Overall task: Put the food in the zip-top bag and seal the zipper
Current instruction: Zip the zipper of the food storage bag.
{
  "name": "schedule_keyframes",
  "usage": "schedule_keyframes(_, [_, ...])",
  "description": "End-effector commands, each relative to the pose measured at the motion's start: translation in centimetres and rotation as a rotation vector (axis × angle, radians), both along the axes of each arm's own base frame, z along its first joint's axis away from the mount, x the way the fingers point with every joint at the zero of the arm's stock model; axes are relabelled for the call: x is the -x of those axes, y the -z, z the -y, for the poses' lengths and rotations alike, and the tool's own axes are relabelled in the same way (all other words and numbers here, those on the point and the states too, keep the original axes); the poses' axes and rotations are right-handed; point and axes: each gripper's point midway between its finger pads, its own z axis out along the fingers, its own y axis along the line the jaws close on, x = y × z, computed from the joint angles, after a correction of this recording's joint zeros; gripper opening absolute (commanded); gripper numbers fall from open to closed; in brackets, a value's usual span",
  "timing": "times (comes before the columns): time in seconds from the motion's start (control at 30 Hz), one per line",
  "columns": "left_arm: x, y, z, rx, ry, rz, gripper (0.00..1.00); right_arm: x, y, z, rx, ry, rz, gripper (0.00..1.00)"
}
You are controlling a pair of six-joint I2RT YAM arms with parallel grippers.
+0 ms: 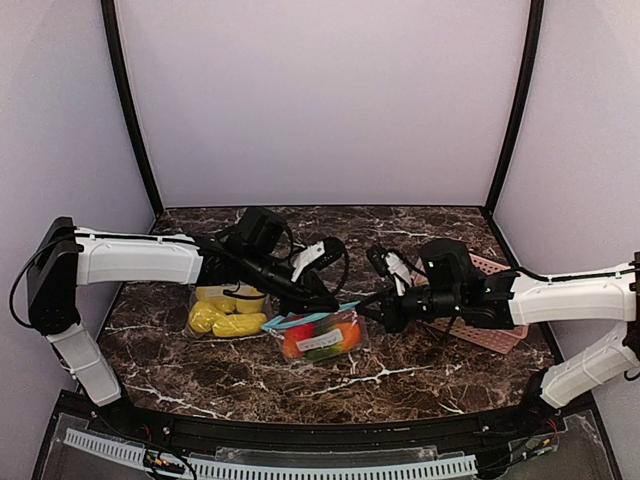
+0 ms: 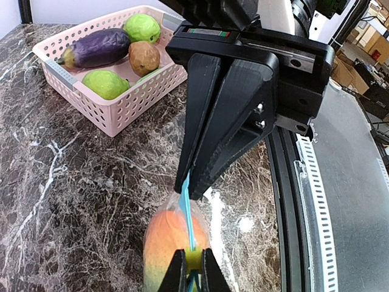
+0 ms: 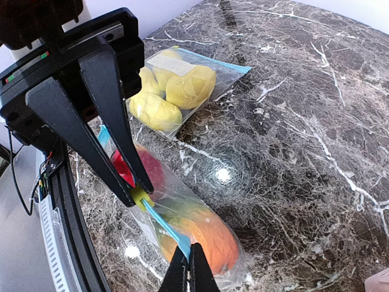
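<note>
ok so left gripper (image 2: pixel 193 263) and right gripper (image 3: pixel 187 260) are both pinched tight on the blue zipper (image 3: pixel 163 224) of the bag (image 1: pixel 322 338) lying between them, orange, red and green food (image 2: pixel 169 246) inside (second bag (image 1: pixel 225 312) of yellow food sits just left), more food in the pink basket (image 2: pixel 127 104)

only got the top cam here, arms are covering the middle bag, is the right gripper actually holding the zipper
Observer: Yes, the right wrist view shows the right gripper pinched shut on the blue zipper.
Operator: and the left one
Observer: The left gripper is shut on that zipper too, at a separate spot along it.
Operator: anything in the basket, cant see inside
Observer: The pink basket holds a purple eggplant, a brown fruit and green fruits.
</note>
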Motion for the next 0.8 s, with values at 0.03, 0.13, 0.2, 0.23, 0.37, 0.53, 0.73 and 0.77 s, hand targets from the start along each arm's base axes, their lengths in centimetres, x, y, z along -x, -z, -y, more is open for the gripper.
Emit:
schedule_keyframes(0.03, [1.5,2.9,-4.0,-0.143,-0.055,-0.123,0.01,-3.9,1.5,4.8,0.104,0.247,0.013,0.0])
schedule_keyframes(0.13, [1.4,3.0,-4.2,-0.148,-0.067,-0.121,0.01,-4.2,1.7,5.3,0.115,0.273,0.008,0.0])
schedule_keyframes(0.2, [1.3,3.2,-4.5,-0.152,-0.075,-0.122,0.01,-4.4,1.7,5.5,0.117,0.288,0.011,0.0])
schedule_keyframes(0.23, [1.3,3.3,-4.6,-0.153,-0.079,-0.123,0.01,-4.6,1.6,5.6,0.117,0.295,0.013,0.0])
schedule_keyframes(0.37, [1.4,3.6,-4.9,-0.154,-0.092,-0.132,0.01,-4.5,2.1,6.0,0.137,0.304,-0.001,0.0])
schedule_keyframes(0.53, [1.4,3.9,-5.4,-0.163,-0.107,-0.136,0.01,-4.8,2.3,6.8,0.154,0.341,0.002,0.0])
schedule_keyframes(0.73, [1.4,4.2,-6.2,-0.169,-0.129,-0.134,0.01,-5.1,2.3,7.7,0.167,0.38,-0.004,0.0])
schedule_keyframes(0.77, [1.3,4.2,-6.3,-0.169,-0.134,-0.134,0.01,-5.2,2.4,7.8,0.169,0.385,-0.005,0.0])
